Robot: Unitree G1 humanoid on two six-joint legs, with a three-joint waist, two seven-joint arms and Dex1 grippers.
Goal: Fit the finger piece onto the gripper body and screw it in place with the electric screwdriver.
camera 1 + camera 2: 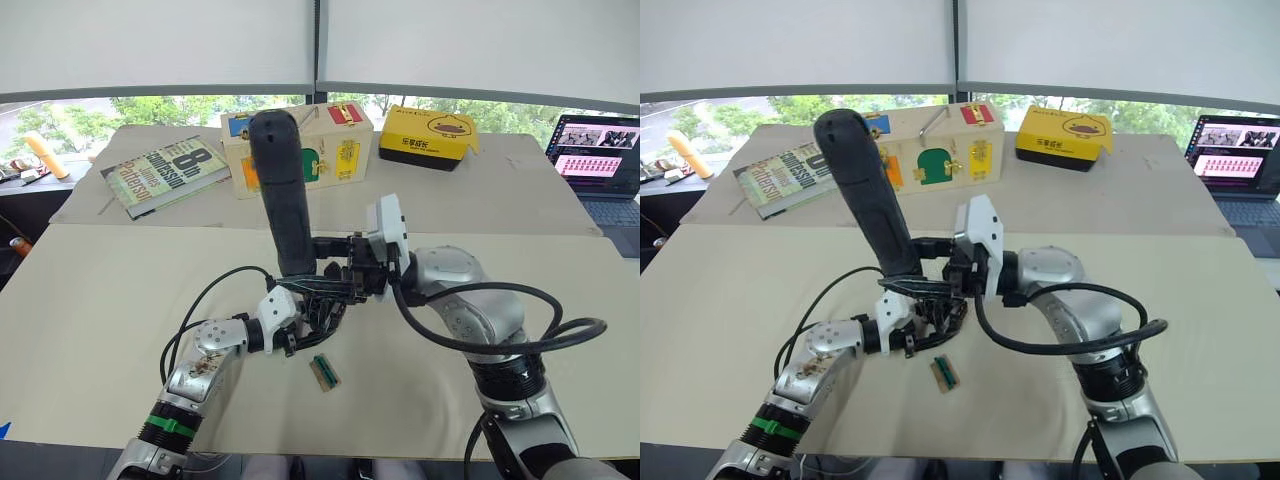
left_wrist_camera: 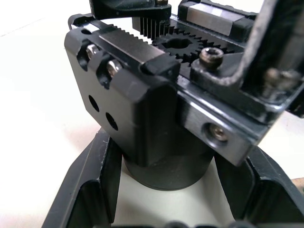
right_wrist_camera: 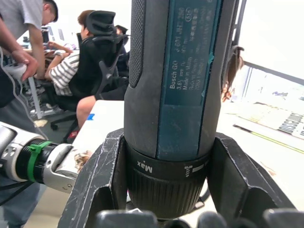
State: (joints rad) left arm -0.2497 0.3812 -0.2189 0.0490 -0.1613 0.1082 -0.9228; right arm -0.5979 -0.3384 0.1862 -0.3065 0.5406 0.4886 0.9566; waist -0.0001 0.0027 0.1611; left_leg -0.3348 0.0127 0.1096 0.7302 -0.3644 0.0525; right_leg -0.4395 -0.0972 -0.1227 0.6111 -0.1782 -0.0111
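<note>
R hand [image 1: 352, 272] clamped on electric screwdriver [image 1: 284, 190], upright, frame centre. L hand [image 1: 300, 325] gripping gripper body [image 2: 156, 109] just below; green-tan block [image 1: 325, 372] on surface [image 1: 120, 300] nearby.

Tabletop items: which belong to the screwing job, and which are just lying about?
In use:
- electric screwdriver, in right hand
- gripper body, in left hand

Lying about:
- green-and-tan block
- book
- wooden box
- yellow box
- laptop
</note>
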